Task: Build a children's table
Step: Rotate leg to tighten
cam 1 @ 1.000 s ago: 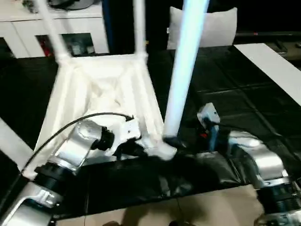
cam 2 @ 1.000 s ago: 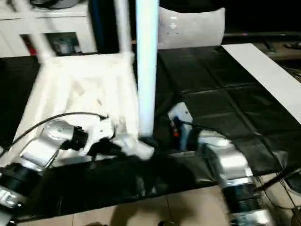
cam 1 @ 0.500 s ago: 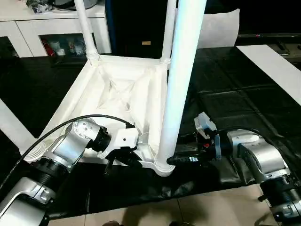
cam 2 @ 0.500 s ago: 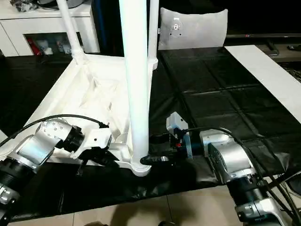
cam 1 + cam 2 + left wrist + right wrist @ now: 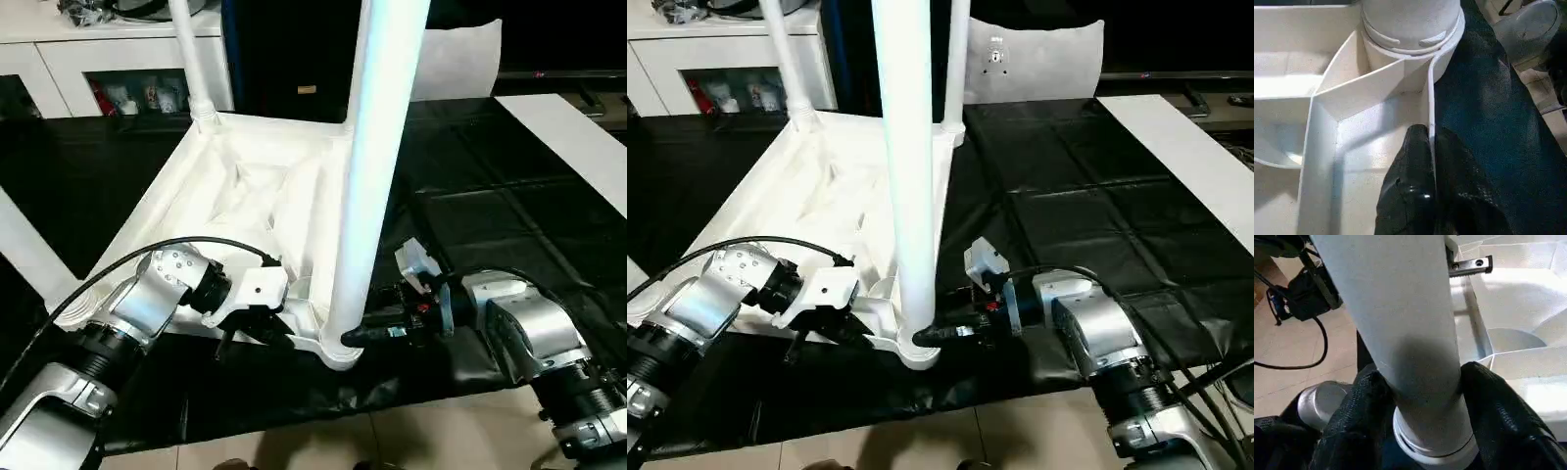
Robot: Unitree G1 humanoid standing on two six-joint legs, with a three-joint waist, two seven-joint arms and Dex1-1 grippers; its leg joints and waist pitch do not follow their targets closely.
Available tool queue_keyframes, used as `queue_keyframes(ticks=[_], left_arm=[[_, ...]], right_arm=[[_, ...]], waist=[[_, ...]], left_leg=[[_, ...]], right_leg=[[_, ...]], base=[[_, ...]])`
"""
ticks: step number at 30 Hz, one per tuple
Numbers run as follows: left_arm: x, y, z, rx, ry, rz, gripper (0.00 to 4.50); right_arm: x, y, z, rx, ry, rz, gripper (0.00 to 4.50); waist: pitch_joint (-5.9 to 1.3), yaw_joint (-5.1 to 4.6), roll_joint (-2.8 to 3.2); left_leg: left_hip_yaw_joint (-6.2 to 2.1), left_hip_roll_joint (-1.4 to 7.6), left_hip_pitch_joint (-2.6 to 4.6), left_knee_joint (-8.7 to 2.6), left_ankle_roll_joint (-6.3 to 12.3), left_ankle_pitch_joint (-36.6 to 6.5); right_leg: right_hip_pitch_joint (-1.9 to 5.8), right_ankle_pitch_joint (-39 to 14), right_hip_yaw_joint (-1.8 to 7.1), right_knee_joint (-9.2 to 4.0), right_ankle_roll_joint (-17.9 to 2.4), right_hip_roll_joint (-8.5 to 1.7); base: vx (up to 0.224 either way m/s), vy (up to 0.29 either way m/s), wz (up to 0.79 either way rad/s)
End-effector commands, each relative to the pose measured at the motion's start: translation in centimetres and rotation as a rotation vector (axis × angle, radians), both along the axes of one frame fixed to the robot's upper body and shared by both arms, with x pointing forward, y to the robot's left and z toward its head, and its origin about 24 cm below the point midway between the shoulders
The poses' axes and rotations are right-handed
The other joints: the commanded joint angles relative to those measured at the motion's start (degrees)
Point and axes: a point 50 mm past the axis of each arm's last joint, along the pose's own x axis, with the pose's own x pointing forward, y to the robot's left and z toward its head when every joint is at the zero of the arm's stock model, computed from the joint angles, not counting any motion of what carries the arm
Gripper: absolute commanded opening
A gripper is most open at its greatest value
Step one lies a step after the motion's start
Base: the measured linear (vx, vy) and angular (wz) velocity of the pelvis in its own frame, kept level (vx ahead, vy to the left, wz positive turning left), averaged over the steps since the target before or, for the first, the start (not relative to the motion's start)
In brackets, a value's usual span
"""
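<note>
The right hand has its black fingers pressed against either side of a white leg, just above its socket in the white tabletop.

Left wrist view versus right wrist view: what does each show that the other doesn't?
Left wrist: the left gripper shut on the tabletop's thin rim, beside the black mat. Right wrist: the right gripper hugging the leg from both sides just above its base, with tiled floor and a cable behind. Both: the corner socket with the leg seated in it, and the tabletop's white underside.
</note>
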Motion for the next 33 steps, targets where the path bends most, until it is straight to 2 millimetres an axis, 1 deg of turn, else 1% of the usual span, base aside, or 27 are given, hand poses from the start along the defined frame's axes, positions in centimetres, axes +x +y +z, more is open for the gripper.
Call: queue_keyframes(ticks=[1,2,3,7,8,11,12,14,15,16,17,18,19,20,21,22,23,24,25,26,27,28,29,30,31,32,33], left_arm=[[-0.3,-1.2,0.6,-0.014,0.004,-0.114,0.0],[-0.3,-1.2,0.6,-0.014,0.004,-0.114,0.0],[-0.3,-1.2,0.6,-0.015,0.004,-0.114,0.0],[-0.3,-1.2,0.5,-0.018,0.004,-0.108,0.0],[-0.2,-1.3,0.5,-0.025,0.004,-0.077,0.0],[0.0,-1.4,0.4,-0.043,0.002,-0.01,0.0],[0.1,-1.9,0.4,-0.078,0.011,0.06,0.0],[0.1,-2.3,0.5,-0.107,0.023,0.116,0.0],[0.1,-2.5,0.5,-0.117,0.026,0.139,0.0],[-0.1,-3.2,0.4,-0.142,0.038,0.209,0.0],[-0.1,-3.2,0.4,-0.144,0.039,0.213,0.0],[-0.2,-3.9,0.4,-0.163,0.04,0.272,0.0],[-0.2,-4.5,0.4,-0.176,0.041,0.307,0.0],[-0.2,-5.0,0.4,-0.187,0.04,0.337,0.0],[-0.1,-5.3,0.4,-0.194,0.04,0.355,0.0],[0.0,-5.8,0.5,-0.202,0.037,0.398,0.0],[0.1,-6.0,0.5,-0.205,0.035,0.425,0.0],[0.3,-6.6,0.5,-0.22,0.029,0.466,0.0],[0.7,-7.8,0.7,-0.248,0.016,0.55,0.0],[0.7,-8.0,0.7,-0.252,0.014,0.568,0.0],[0.8,-8.2,0.8,-0.256,0.014,0.576,0.0],[0.8,-8.6,0.9,-0.267,0.016,0.591,0.0],[0.8,-8.9,0.9,-0.276,0.018,0.601,0.0],[0.9,-9.4,1.1,-0.291,0.009,0.619,0.0],[1.0,-9.9,1.3,-0.302,0.005,0.626,0.0],[0.9,-10.2,1.4,-0.306,0.003,0.629,0.0],[1.0,-10.2,1.5,-0.3,-0.006,0.625,0.0]], right_arm=[[0.3,0.6,0.5,0.008,-0.035,0.012,2.04],[0.3,0.6,0.5,0.008,-0.035,0.012,2.01],[0.3,0.7,0.5,0.009,-0.035,0.013,1.99],[0.0,1.0,0.3,0.015,-0.024,0.019,1.97],[-0.1,1.1,0.3,0.025,-0.016,0.005,1.96],[-0.3,1.3,0.2,0.048,-0.004,-0.038,1.96],[-0.3,1.6,0.0,0.046,-0.025,-0.096,1.96],[-0.3,2.0,-0.3,0.037,-0.043,-0.163,1.96],[-0.3,2.2,-0.4,0.032,-0.05,-0.197,1.96],[0.0,3.0,-1.0,0.016,-0.053,-0.322,1.95],[0.0,3.0,-1.0,0.016,-0.053,-0.329,1.94],[0.5,3.6,-1.3,0.017,-0.054,-0.456,1.94],[0.7,4.0,-1.4,0.019,-0.052,-0.51,1.93],[0.9,4.3,-1.5,0.018,-0.056,-0.563,1.93],[1.0,4.5,-1.6,0.017,-0.058,-0.594,1.93],[1.3,4.8,-1.6,0.011,-0.059,-0.652,1.93],[1.5,5.0,-1.7,0.008,-0.058,-0.689,1.93],[1.8,5.3,-1.7,0.005,-0.057,-0.753,1.93],[2.4,6.0,-1.7,0.006,-0.061,-0.853,1.93],[2.5,6.2,-1.6,0.006,-0.062,-0.873,1.93],[2.6,6.2,-1.6,0.007,-0.061,-0.886,1.93],[2.8,6.4,-1.6,0.007,-0.057,-0.917,1.93],[2.9,6.6,-1.5,0.007,-0.052,-0.943,1.93],[3.1,6.9,-1.5,0.0,-0.055,-0.976,1.93],[3.2,7.2,-1.3,0.003,-0.067,-0.991,1.93],[3.3,7.4,-1.1,0.015,-0.078,-1.001,2.47],[3.4,7.4,-0.8,0.036,-0.084,-1.012,2.47]], waist=[[-3.76,-0.35,0.08],[-3.8,-0.39,0.05],[-3.73,-0.41,0.09],[-3.76,-0.43,0.08],[-3.8,-0.42,0.17],[-3.82,-0.38,0.16],[-3.84,-0.44,0.18],[-3.6,-0.59,-0.06],[-3.5,-0.69,0.03],[-3.15,-1.05,0.02],[-2.91,-1.46,-0.02],[-2.89,-1.85,-0.1],[-2.8,-2.68,-0.33],[-2.86,-3.52,-0.3],[-2.86,-4.14,-0.32],[-2.92,-4.55,-0.4],[-2.86,-5.08,-0.38],[-3.0,-5.21,-0.32],[-3.08,-5.56,-0.38],[-3.09,-5.97,-0.37],[-3.12,-6.04,-0.42],[-3.21,-6.21,-0.32],[-3.31,-6.29,-0.27],[-3.47,-6.36,-0.32],[-3.49,-6.35,-0.2],[-3.59,-6.35,-0.2],[-3.77,-6.25,-0.14]], left_leg=[[0.03,1.81,0.53,-4.0,3.52,-7.96],[-0.01,1.83,0.5,-4.02,3.41,-7.88],[0.0,1.87,0.58,-4.05,3.37,-8.2],[0.0,1.87,0.58,-4.05,3.32,-8.2],[-0.01,1.89,0.61,-4.07,3.29,-8.12],[-0.01,1.92,0.66,-4.09,3.12,-7.62],[-0.03,1.93,0.64,-4.1,3.0,-7.81],[-0.06,1.88,0.62,-4.29,2.16,-9.1],[-0.11,1.79,0.59,-4.37,1.89,-9.62],[-0.14,1.7,0.7,-4.51,1.21,-11.67],[-0.28,1.59,0.84,-4.65,0.58,-13.17],[-0.42,1.42,0.77,-4.68,0.32,-14.1],[-0.68,1.29,0.42,-4.8,-0.07,-15.05],[-0.77,1.15,0.53,-4.62,-0.41,-15.46],[-0.89,0.84,0.55,-4.37,0.02,-15.79],[-0.88,0.83,0.39,-4.38,0.2,-15.58],[-0.94,0.71,0.17,-4.29,0.68,-15.46],[-0.83,0.67,0.36,-4.18,0.88,-15.4],[-0.76,0.59,0.58,-3.99,1.05,-15.23],[-0.75,0.52,0.58,-3.92,1.2,-15.13],[-0.75,0.42,0.5,-3.89,1.43,-15.02],[-0.73,0.55,0.36,-3.98,1.95,-14.61],[-0.74,0.62,0.38,-3.98,2.27,-14.5],[-0.8,0.68,0.26,-4.04,2.39,-14.14],[-0.72,0.77,0.32,-4.06,2.58,-13.83],[-0.56,0.79,0.42,-3.97,2.72,-13.33],[-0.55,0.75,0.31,-3.92,2.87,-12.64]], right_leg=[[3.63,-14.5,3.05,-3.15,-12.1,-3.62],[3.67,-14.48,3.03,-3.09,-11.99,-3.63],[3.54,-14.79,3.03,-3.17,-11.97,-3.61],[3.62,-14.81,3.04,-3.15,-11.94,-3.59],[3.61,-14.72,3.04,-3.12,-12.0,-3.55],[3.58,-14.15,3.1,-3.05,-11.99,-3.57],[3.59,-14.2,3.08,-2.96,-12.11,-3.57],[3.64,-16.96,3.14,-3.27,-11.28,-3.73],[3.61,-18.21,3.08,-3.36,-11.04,-3.72],[3.46,-22.17,3.01,-3.91,-9.81,-3.71],[3.3,-25.47,2.91,-4.34,-8.86,-3.72],[3.48,-27.46,2.73,-4.48,-8.06,-3.69],[3.59,-30.58,2.44,-4.81,-6.52,-3.67],[3.48,-33.02,2.28,-5.21,-5.22,-3.77],[3.39,-34.88,2.05,-5.77,-4.21,-3.8],[3.45,-34.83,2.13,-5.75,-4.02,-3.78],[3.43,-35.08,1.96,-5.95,-3.65,-3.65],[3.31,-35.1,1.95,-6.07,-3.56,-3.6],[2.95,-34.71,1.94,-6.19,-3.95,-3.52],[2.82,-34.38,1.84,-6.25,-4.37,-3.45],[2.97,-34.26,1.78,-6.3,-4.21,-3.41],[3.0,-33.03,1.94,-6.18,-4.49,-3.37],[2.97,-31.47,1.98,-5.99,-4.99,-3.3],[3.15,-30.42,2.01,-5.79,-5.3,-3.28],[3.05,-28.66,2.1,-5.65,-5.9,-3.21],[3.0,-27.14,2.28,-5.51,-6.55,-3.27],[3.19,-26.04,2.33,-5.34,-6.85,-3.31]], base=[[0.0,0.0,0.0],[0.0,0.0,0.0],[0.0,0.0,0.0],[0.0,0.0,0.0],[0.0,0.0,0.0],[0.0,0.0,0.0],[0.0,0.0,0.0],[0.0,0.0,0.0],[0.0,0.0,0.0],[0.0,0.0,0.0],[0.0,0.0,0.0],[0.0,0.0,0.0],[0.0,0.0,0.0],[0.0,0.0,0.0],[0.0,0.0,0.0],[0.0,0.0,0.0],[0.0,0.0,0.0],[0.0,0.0,0.0],[0.0,0.0,0.0],[0.0,0.0,0.0],[0.0,0.0,0.0],[0.0,0.0,0.0],[0.0,0.0,0.0],[0.0,0.0,0.0],[0.0,0.0,0.0],[0.0,0.0,0.0],[0.0,0.0,0.0]])
